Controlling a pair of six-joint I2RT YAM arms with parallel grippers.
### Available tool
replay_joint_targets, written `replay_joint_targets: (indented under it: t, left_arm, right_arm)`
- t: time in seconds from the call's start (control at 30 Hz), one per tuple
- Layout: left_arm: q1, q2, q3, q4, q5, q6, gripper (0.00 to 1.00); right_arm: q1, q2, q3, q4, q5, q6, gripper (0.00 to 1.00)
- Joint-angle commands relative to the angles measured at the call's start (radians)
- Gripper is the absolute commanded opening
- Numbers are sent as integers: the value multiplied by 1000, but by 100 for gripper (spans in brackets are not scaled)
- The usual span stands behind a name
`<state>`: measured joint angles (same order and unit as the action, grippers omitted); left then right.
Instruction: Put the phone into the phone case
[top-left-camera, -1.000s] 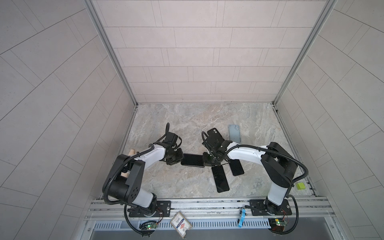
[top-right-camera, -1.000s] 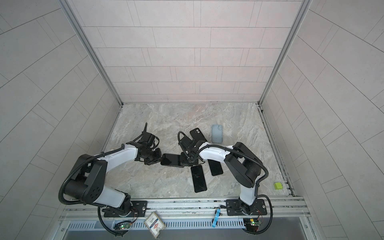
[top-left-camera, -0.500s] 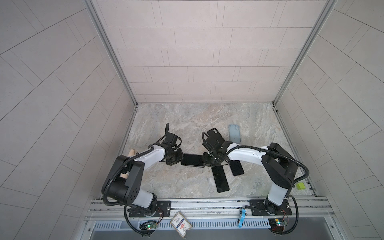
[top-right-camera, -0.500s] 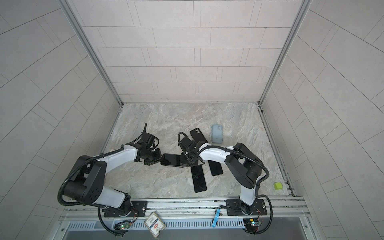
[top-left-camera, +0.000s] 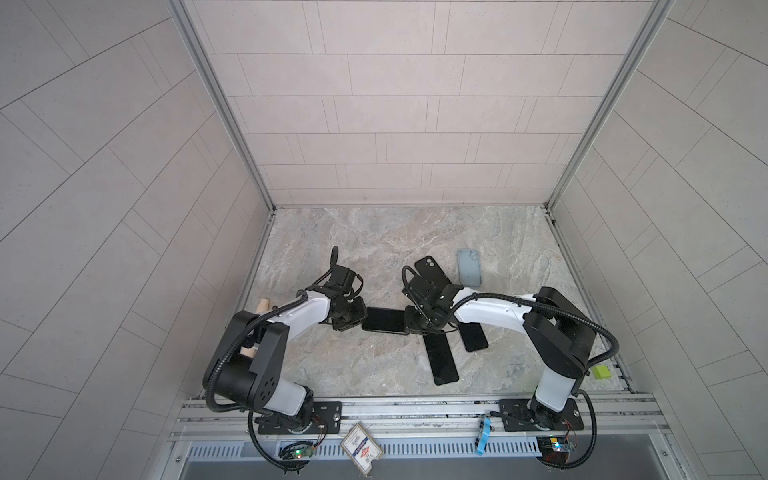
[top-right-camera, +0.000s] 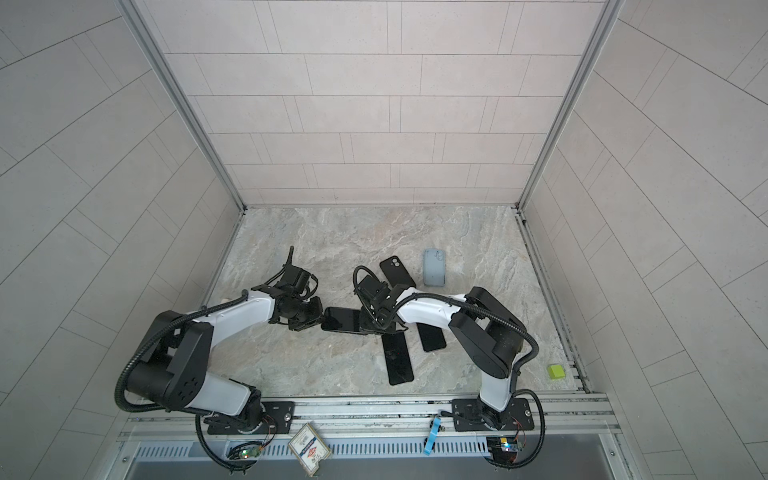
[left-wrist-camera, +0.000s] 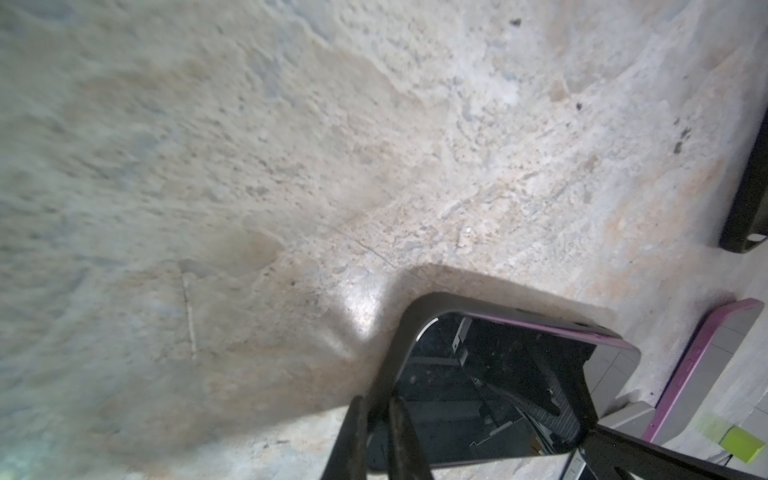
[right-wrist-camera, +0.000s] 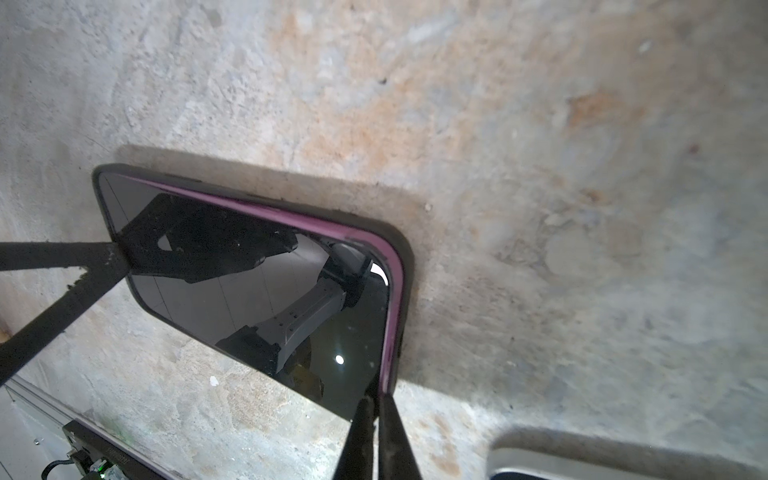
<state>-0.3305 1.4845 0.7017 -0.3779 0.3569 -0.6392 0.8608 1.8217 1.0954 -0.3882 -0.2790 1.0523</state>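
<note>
While top views merge them, wrist views show phone (right-wrist-camera: 249, 291) in phone case (right-wrist-camera: 409, 266), left gripper (left-wrist-camera: 376, 405) and right gripper (right-wrist-camera: 374, 399) pinching it

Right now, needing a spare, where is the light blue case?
In both top views the light blue case lies flat right of centre, beside the black device showing camera lenses, beyond the right arm.

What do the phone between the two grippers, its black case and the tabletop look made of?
Phone: glossy glass front, mirroring its surroundings; its purple edge looks like satin metal, unsure. Black case: matte, probably soft rubber or silicone, no glare. Tabletop: mottled stone or a stone-look print; cannot tell which.
</note>
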Motion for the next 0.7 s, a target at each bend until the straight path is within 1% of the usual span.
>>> replay_joint_targets:
  t: [0.0,0.53,0.67]
  left_arm:
    - [-18,14,-34,-11,-3,-10,12]
    - [-19,14,-48,-1,1,-14,12]
    - [-20,9,-51,2,1,-14,12]
  right_arm:
    - [52,133,-51,12,-9,18,7]
    - [63,162,-52,23,-12,29,7]
    - [63,158,-49,18,-11,29,5]
